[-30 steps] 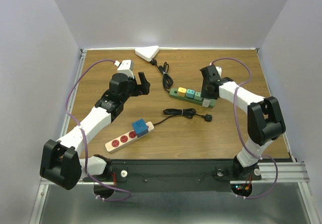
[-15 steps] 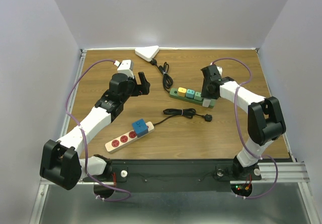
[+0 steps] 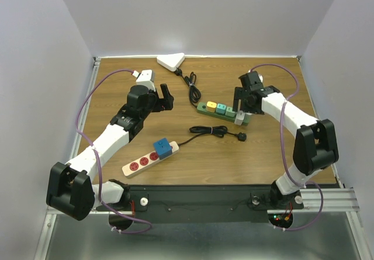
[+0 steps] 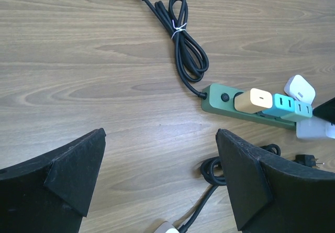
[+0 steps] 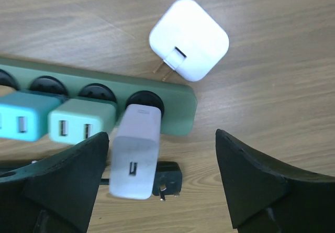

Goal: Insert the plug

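Grey plug [image 5: 135, 159] in green strip [image 5: 180, 107] end socket; R gripper [image 5: 161, 133] released above, L gripper [image 4: 161, 132] open, idle.

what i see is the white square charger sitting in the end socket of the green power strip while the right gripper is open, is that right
Not quite. The white square charger lies loose on the wooden table beside the green power strip; a pale grey rectangular charger sits at the end socket. The right wrist view shows this. The right gripper is indeed open.
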Motion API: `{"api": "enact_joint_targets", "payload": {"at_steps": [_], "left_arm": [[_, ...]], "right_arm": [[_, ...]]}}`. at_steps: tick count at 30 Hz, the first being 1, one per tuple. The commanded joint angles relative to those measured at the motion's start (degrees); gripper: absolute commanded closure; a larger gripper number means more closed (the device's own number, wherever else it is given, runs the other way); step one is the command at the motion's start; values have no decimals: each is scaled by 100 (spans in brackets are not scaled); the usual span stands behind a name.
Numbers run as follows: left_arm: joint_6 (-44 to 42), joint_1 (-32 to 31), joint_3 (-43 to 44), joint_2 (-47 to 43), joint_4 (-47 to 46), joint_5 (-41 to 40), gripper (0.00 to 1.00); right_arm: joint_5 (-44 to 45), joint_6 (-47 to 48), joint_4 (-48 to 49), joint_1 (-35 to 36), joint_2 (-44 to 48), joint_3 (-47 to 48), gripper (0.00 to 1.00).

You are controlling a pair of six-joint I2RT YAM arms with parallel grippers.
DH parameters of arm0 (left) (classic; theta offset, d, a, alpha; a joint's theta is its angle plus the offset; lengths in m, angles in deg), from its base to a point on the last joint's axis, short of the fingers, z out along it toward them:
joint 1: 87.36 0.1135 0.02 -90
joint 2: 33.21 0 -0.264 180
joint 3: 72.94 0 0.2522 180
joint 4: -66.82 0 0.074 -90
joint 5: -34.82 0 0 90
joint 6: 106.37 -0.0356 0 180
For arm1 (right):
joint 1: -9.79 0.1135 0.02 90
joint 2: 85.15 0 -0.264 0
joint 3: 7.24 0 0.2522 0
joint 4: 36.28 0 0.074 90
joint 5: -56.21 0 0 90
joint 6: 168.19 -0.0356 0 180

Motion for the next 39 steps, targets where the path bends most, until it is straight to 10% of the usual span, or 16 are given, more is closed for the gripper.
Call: {"api": "enact_joint_targets", "payload": {"at_steps": [1,14,39], "left_arm": [[-59,45,154,-96,-60,-83,1],[-24,36,189,-114,-7,31,1],[-174,-8,400,159,292,22,1]], "right_arm": [[-49,150,-44,-20,432,363,11],[-480,1116,438,-1329,636,100,10],[-1675,2593,1819,-1690,-824,-111,9]]}}
